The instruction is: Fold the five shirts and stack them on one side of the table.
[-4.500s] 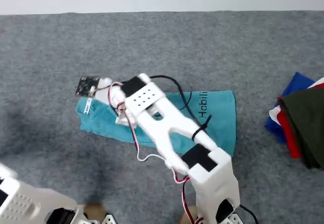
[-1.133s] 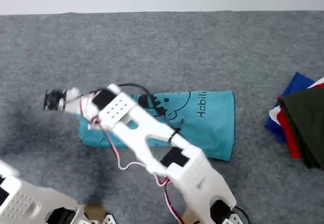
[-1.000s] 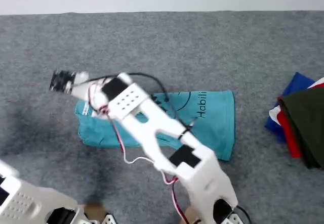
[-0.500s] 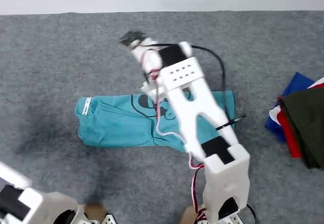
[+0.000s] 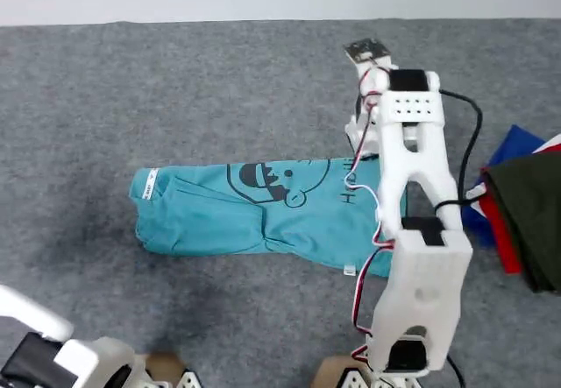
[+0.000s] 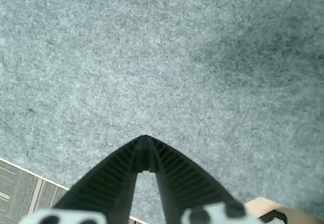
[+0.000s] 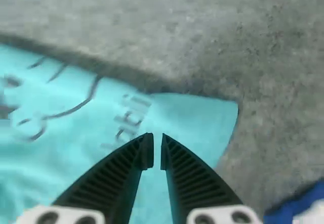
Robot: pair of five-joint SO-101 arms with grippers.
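A teal shirt (image 5: 263, 208) with a black print lies folded into a long strip across the middle of the grey table. My right arm (image 5: 408, 151) stretches from the near edge over the shirt's right end. In the right wrist view my right gripper (image 7: 152, 152) hovers just above the teal shirt (image 7: 76, 148) near its printed far corner, its fingers all but shut with nothing between them. My left gripper (image 6: 147, 142) is shut and empty over bare grey carpet by the table's edge. A stack of folded shirts (image 5: 526, 217), blue, white, red and dark green, sits at the right edge.
The left arm's base (image 5: 53, 357) sits at the near left corner. Grey carpet (image 5: 219, 81) covers the table to the far edge. A bit of the blue shirt (image 7: 298, 204) shows beside the right gripper. Floor tiles (image 6: 20, 188) show past the table edge.
The right arm let go of the teal shirt's left end and swung across the back of the table to the shirt's right end. The shirt stays flat and its print is now uncovered.
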